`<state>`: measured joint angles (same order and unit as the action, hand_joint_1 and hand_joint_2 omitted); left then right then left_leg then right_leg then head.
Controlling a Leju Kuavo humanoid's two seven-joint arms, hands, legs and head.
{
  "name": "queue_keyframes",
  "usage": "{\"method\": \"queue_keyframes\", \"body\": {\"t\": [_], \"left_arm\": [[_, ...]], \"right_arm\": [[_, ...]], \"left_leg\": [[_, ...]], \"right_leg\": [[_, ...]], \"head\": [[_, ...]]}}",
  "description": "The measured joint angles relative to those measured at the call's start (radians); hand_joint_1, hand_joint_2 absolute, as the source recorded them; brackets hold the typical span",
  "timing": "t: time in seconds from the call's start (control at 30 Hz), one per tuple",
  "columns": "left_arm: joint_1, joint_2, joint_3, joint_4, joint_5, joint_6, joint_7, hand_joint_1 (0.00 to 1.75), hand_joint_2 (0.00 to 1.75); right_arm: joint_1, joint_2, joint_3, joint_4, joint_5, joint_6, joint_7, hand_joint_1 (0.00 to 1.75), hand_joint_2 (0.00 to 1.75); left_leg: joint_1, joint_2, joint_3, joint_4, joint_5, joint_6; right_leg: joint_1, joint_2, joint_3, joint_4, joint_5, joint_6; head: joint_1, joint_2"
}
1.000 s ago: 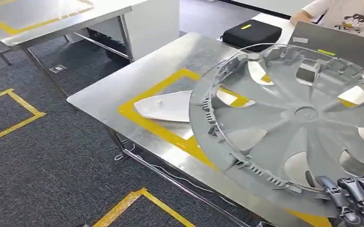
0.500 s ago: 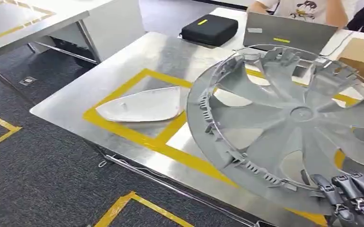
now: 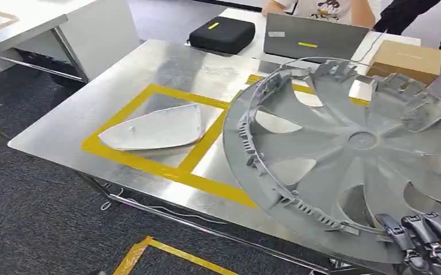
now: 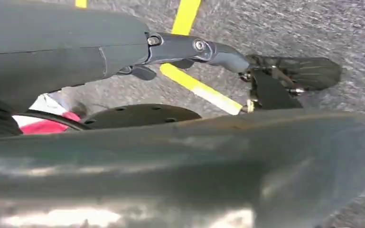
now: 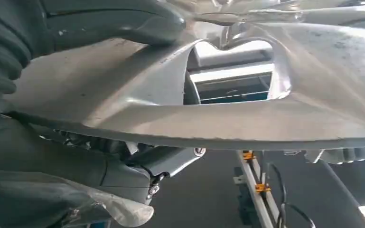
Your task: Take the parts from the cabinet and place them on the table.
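Observation:
A large grey hubcap hangs tilted over the right half of the steel table, its ribbed inner side facing me. My right hand grips its near rim at the lower right, dark fingers curled over the edge. From the right wrist camera, the thick thumb presses on the hubcap. A flat white part lies inside the yellow-taped square on the table. My left hand hangs over the carpeted floor, fingers stretched out and holding nothing.
At the table's far side stand a black case, a grey laptop and a cardboard box. A person sits behind the laptop. Another steel table stands at the far left. Yellow tape marks the floor.
The camera has swung, so the table now lies more to the left and squarer in view. The hubcap stays in my right hand's grip.

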<state>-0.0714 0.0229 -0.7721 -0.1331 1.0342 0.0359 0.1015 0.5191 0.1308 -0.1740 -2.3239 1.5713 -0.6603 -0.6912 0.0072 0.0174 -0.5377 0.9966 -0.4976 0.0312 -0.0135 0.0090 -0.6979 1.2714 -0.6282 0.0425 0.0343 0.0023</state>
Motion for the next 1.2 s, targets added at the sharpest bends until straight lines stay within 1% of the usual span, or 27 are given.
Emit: {"method": "queue_keyframes", "body": {"t": [0.03, 0.07, 0.1, 0.17, 0.2, 0.23, 0.33, 0.37, 0.4, 0.43, 0.5, 0.53, 0.57, 0.6, 0.67, 0.7, 0.73, 0.77, 0.83, 0.87, 0.93, 0.97, 1.03, 1.07, 1.1, 1.13, 1.2], "left_arm": [[0.002, 0.000, 0.000, 0.000, -0.001, 0.000, 0.000, 0.00, 0.00], [0.002, -0.001, 0.000, 0.000, -0.002, 0.000, 0.000, 0.00, 0.00], [0.001, -0.002, 0.000, 0.000, -0.002, -0.001, 0.000, 0.00, 0.00], [0.000, -0.003, 0.000, 0.000, -0.002, -0.001, 0.000, 0.00, 0.00], [0.000, -0.002, 0.000, 0.000, -0.003, -0.001, 0.000, 0.00, 0.00], [0.000, 0.000, 0.000, 0.000, -0.005, -0.002, -0.001, 0.00, 0.00], [-0.001, 0.000, 0.000, 0.000, -0.005, -0.002, -0.001, 0.00, 0.00], [-0.004, 0.000, 0.000, 0.000, -0.005, -0.002, -0.001, 0.00, 0.00], [-0.005, 0.002, 0.000, 0.000, -0.005, -0.002, -0.001, 0.00, 0.00], [-0.004, 0.000, 0.000, 0.000, -0.005, -0.002, -0.002, 0.00, 0.00], [-0.001, 0.000, 0.000, 0.000, -0.005, -0.002, -0.002, 0.00, 0.00], [0.002, 0.000, -0.001, 0.000, -0.005, -0.002, -0.002, 0.00, 0.00], [0.003, 0.000, -0.001, 0.000, -0.005, -0.002, -0.002, 0.00, 0.00], [0.003, 0.000, -0.001, 0.000, -0.005, -0.002, -0.002, 0.00, 0.00], [0.002, 0.002, -0.001, 0.000, -0.005, -0.002, -0.002, 0.00, 0.00], [0.002, 0.003, -0.001, 0.000, -0.005, -0.002, -0.002, 0.00, 0.00], [0.003, 0.006, -0.001, 0.000, -0.006, -0.002, -0.002, 0.00, 0.00], [0.001, 0.006, -0.001, 0.000, -0.008, -0.002, -0.002, 0.00, 0.00], [-0.001, 0.006, -0.003, 0.000, -0.011, -0.002, -0.002, 0.00, 0.00], [-0.002, 0.002, -0.005, 0.000, -0.011, -0.004, -0.003, 0.00, 0.00], [-0.005, 0.004, -0.006, 0.000, -0.012, -0.004, -0.004, 0.00, 0.00], [-0.004, 0.004, -0.006, 0.000, -0.013, -0.004, -0.005, 0.00, 0.00], [-0.001, 0.005, -0.006, 0.000, -0.015, -0.004, -0.005, 0.00, 0.00], [-0.001, 0.005, -0.007, 0.000, -0.016, -0.004, -0.005, 0.00, 0.00], [-0.001, 0.005, -0.007, 0.000, -0.017, -0.004, -0.006, 0.00, 0.00], [-0.003, 0.005, -0.008, 0.000, -0.017, -0.004, -0.006, 0.00, 0.00], [-0.005, 0.003, -0.011, 0.000, -0.017, -0.004, -0.008, 0.00, 0.00]], "right_arm": [[0.000, 0.000, 0.000, 0.003, 0.000, 0.000, 0.000, 1.75, 1.75], [0.001, 0.000, 0.000, 0.005, 0.000, 0.000, 0.000, 1.75, 1.75], [0.001, 0.000, 0.000, 0.005, 0.000, 0.000, 0.000, 1.75, 1.75], [0.002, -0.001, 0.000, 0.006, 0.000, 0.000, 0.001, 1.75, 1.75], [0.000, -0.001, 0.000, 0.006, 0.000, 0.000, 0.001, 1.75, 1.75], [-0.003, -0.001, 0.000, 0.007, 0.000, 0.000, 0.001, 1.75, 1.75], [0.002, -0.001, -0.001, 0.007, 0.000, 0.000, 0.002, 1.75, 1.75], [0.003, -0.001, -0.001, 0.007, 0.000, 0.000, 0.002, 1.75, 1.75], [0.004, -0.001, -0.001, 0.007, 0.000, 0.000, 0.002, 1.75, 1.75], [0.001, -0.001, 0.000, 0.008, 0.000, 0.000, 0.002, 1.75, 1.75], [0.001, -0.001, 0.000, 0.008, 0.000, 0.000, 0.002, 1.75, 1.75], [0.001, -0.001, 0.000, 0.008, 0.000, 0.000, 0.002, 1.75, 1.75], [0.002, -0.001, 0.000, 0.009, 0.000, 0.000, 0.002, 1.75, 1.75], [0.002, -0.001, 0.000, 0.010, 0.000, 0.000, 0.002, 1.75, 1.75], [0.002, -0.001, 0.000, 0.010, 0.000, 0.000, 0.002, 1.75, 1.75], [0.002, -0.001, 0.000, 0.010, 0.000, 0.000, 0.002, 1.75, 1.75], [0.000, -0.001, 0.000, 0.011, 0.000, 0.000, 0.002, 1.75, 1.75], [-0.001, -0.001, 0.000, 0.011, 0.000, 0.000, 0.002, 1.75, 1.75], [0.001, -0.001, 0.000, 0.011, 0.000, 0.000, 0.003, 1.75, 1.75], [0.002, -0.001, -0.001, 0.011, 0.000, 0.000, 0.003, 1.75, 1.75], [0.001, -0.002, 0.000, 0.012, 0.000, 0.000, 0.003, 1.75, 1.75], [-0.005, -0.003, 0.001, 0.013, 0.000, 0.000, 0.003, 1.75, 1.75], [-0.008, -0.007, 0.001, 0.016, 0.000, 0.000, 0.004, 1.75, 1.75], [-0.007, -0.008, 0.001, 0.020, 0.000, 0.000, 0.004, 1.75, 1.75], [-0.008, -0.008, 0.001, 0.023, 0.000, 0.000, 0.004, 1.75, 1.75], [-0.007, -0.008, 0.000, 0.024, 0.000, 0.000, 0.004, 1.75, 1.75], [-0.008, -0.010, 0.001, 0.024, 0.000, 0.000, 0.004, 1.75, 1.75]], "left_leg": [[0.000, 0.011, 0.000, 0.000, 0.000, 0.000], [0.000, 0.022, 0.000, 0.000, 0.000, 0.000], [0.000, 0.031, 0.001, 0.001, -0.001, -0.001], [0.000, 0.046, 0.006, 0.001, -0.004, -0.006], [-0.004, 0.053, 0.008, 0.002, -0.007, -0.011], [-0.011, 0.058, 0.006, 0.011, -0.011, -0.018], [-0.010, 0.084, 0.008, 0.007, -0.007, -0.027], [-0.008, 0.082, 0.008, 0.010, -0.016, -0.036], [-0.005, 0.043, 0.002, 0.029, -0.035, -0.042], [-0.003, 0.009, -0.025, 0.096, -0.078, -0.045], [-0.002, -0.004, -0.101, 0.268, -0.154, -0.048], [-0.002, -0.004, -0.128, 0.325, -0.169, -0.047], [-0.002, -0.005, -0.134, 0.333, -0.157, -0.045], [-0.002, -0.006, -0.118, 0.296, -0.122, -0.041], [-0.003, -0.024, -0.043, 0.127, -0.026, -0.029], [-0.003, -0.055, -0.010, 0.053, 0.004, -0.021], [-0.001, -0.084, 0.000, 0.021, -0.005, -0.015], [-0.002, -0.077, 0.002, 0.012, -0.009, -0.018], [-0.008, -0.064, -0.002, 0.015, -0.007, -0.015], [0.001, -0.053, 0.001, 0.000, 0.001, -0.008], [0.004, -0.033, 0.004, -0.012, 0.009, 0.004], [0.002, -0.020, 0.002, -0.012, 0.009, 0.005], [0.001, 0.003, 0.002, -0.011, 0.009, 0.005], [0.001, 0.016, 0.002, -0.011, 0.008, 0.005], [0.001, 0.025, 0.003, -0.011, 0.008, 0.004], [0.001, 0.034, 0.004, -0.010, 0.006, 0.001], [0.001, 0.039, 0.008, -0.006, 0.001, -0.007]], "right_leg": [[0.000, 0.000, -0.022, 0.048, -0.008, 0.003], [0.000, -0.002, -0.017, 0.042, 0.009, 0.004], [0.000, -0.005, 0.011, -0.011, 0.044, 0.004], [0.000, -0.034, 0.112, -0.194, 0.127, 0.001], [0.003, -0.076, 0.141, -0.255, 0.121, 0.001], [0.009, -0.072, 0.155, -0.270, 0.121, -0.010], [0.011, -0.047, 0.143, -0.263, 0.124, -0.021], [0.004, -0.037, 0.146, -0.269, 0.130, -0.030], [0.003, -0.031, 0.145, -0.269, 0.132, -0.034], [0.002, -0.024, 0.143, -0.268, 0.133, -0.041], [0.003, -0.004, 0.141, -0.268, 0.135, -0.045], [0.004, 0.008, 0.140, -0.268, 0.135, -0.046], [0.005, 0.020, 0.141, -0.268, 0.136, -0.046], [0.005, 0.032, 0.141, -0.267, 0.136, -0.046], [0.005, 0.055, 0.145, -0.267, 0.137, -0.045], [0.004, 0.063, 0.144, -0.267, 0.137, -0.044], [0.009, 0.074, 0.138, -0.260, 0.137, -0.038], [0.005, 0.081, 0.131, -0.260, 0.140, -0.034], [-0.002, 0.096, 0.123, -0.266, 0.148, -0.018], [0.004, 0.106, 0.110, -0.267, 0.149, -0.011], [0.005, 0.034, 0.090, -0.215, 0.104, -0.005], [0.002, 0.010, 0.052, -0.133, 0.059, 0.000], [0.000, -0.001, -0.010, 0.007, 0.003, 0.008], [-0.001, -0.002, -0.024, 0.037, 0.004, 0.012], [-0.003, -0.004, -0.010, 0.013, 0.028, 0.014], [-0.004, -0.009, 0.026, -0.053, 0.067, 0.015], [-0.006, -0.026, 0.127, -0.235, 0.142, 0.012]], "head": [[0.002, 0.000], [0.000, 0.000], [0.002, 0.000], [0.001, 0.000], [0.002, 0.000], [0.002, 0.000], [0.000, 0.000], [0.001, 0.000], [-0.003, 0.000], [-0.004, 0.000], [-0.003, 0.000], [-0.004, 0.000], [-0.003, 0.000], [-0.004, 0.000], [-0.004, 0.000], [-0.004, 0.000], [-0.002, 0.000], [-0.003, 0.000], [-0.004, 0.000], [-0.004, 0.000], [0.010, 0.000], [0.011, 0.000], [0.011, 0.000], [0.013, 0.000], [0.012, 0.000], [0.012, 0.000], [0.012, 0.000]]}}
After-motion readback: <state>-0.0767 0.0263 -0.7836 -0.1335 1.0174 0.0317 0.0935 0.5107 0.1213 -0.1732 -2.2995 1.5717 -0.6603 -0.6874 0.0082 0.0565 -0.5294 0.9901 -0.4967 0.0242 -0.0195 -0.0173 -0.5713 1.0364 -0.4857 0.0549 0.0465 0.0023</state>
